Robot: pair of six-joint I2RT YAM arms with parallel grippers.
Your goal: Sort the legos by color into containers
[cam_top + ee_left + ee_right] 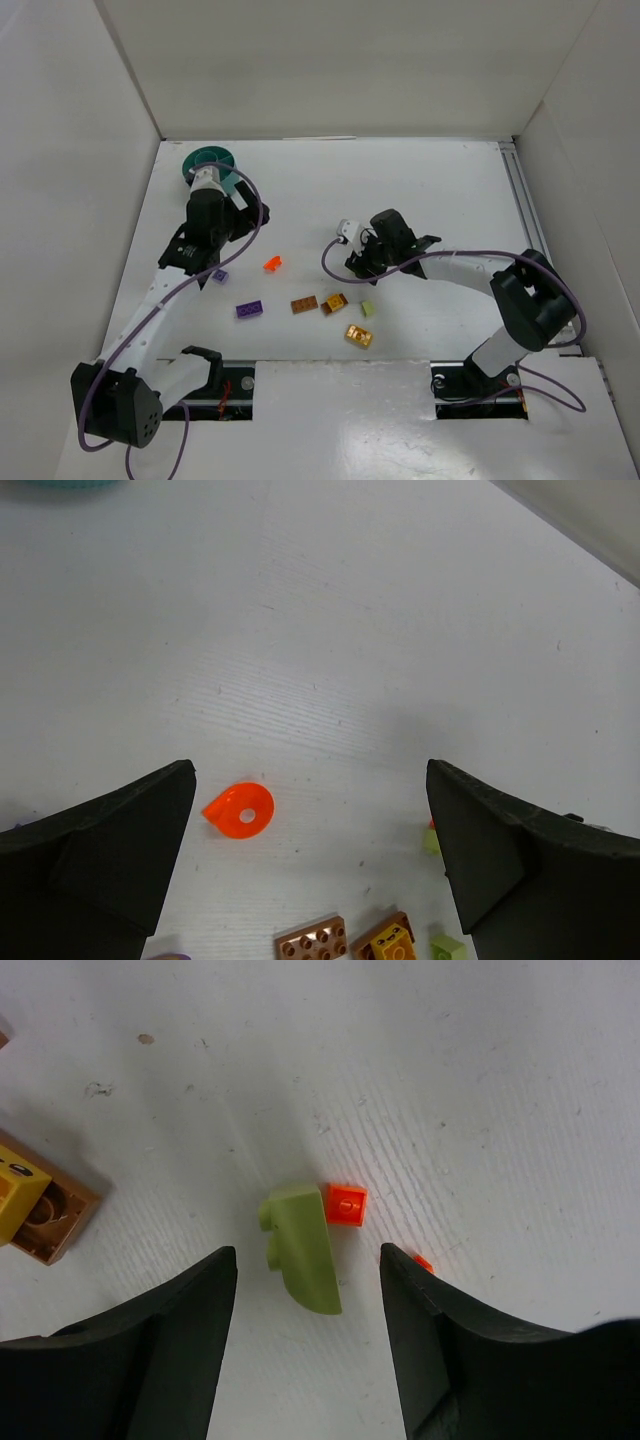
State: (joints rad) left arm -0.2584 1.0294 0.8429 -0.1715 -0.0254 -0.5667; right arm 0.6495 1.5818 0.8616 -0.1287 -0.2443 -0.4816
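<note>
**Lego sorting table: holdings and positions**

- **Right gripper** (307, 1255): lowered to the table (420, 180), jaws at a middling width. One finger stands on each side of the pale green brick (300, 1250), with a strip of table showing on both sides, so nothing is gripped.
- **Pale green brick**: lies flat between those fingers. A small red-orange square (346, 1204) touches its far right corner. A red-orange scrap (424, 1262) shows at the edge of the right finger, mostly hidden.
- **Brown-and-yellow brick** (60, 1220): to the left of the right gripper, apart from the green brick.
- **Left gripper** (308, 770): raised above the table, jaws spread wide and empty.
- **Round red-orange piece** (232, 805): on the table below the left gripper, nearer its left finger.
- **Loose row near the arm bases**: purple brick (250, 309), brown brick (305, 303), second pale green piece (368, 309) and golden yellow brick (359, 335). A lavender piece (220, 275) lies beside the left arm.
- **Teal tub** (195, 158): at the far left of the table, well apart from all the bricks and partly covered by the left arm. Its contents, if any, cannot be made out.
</note>
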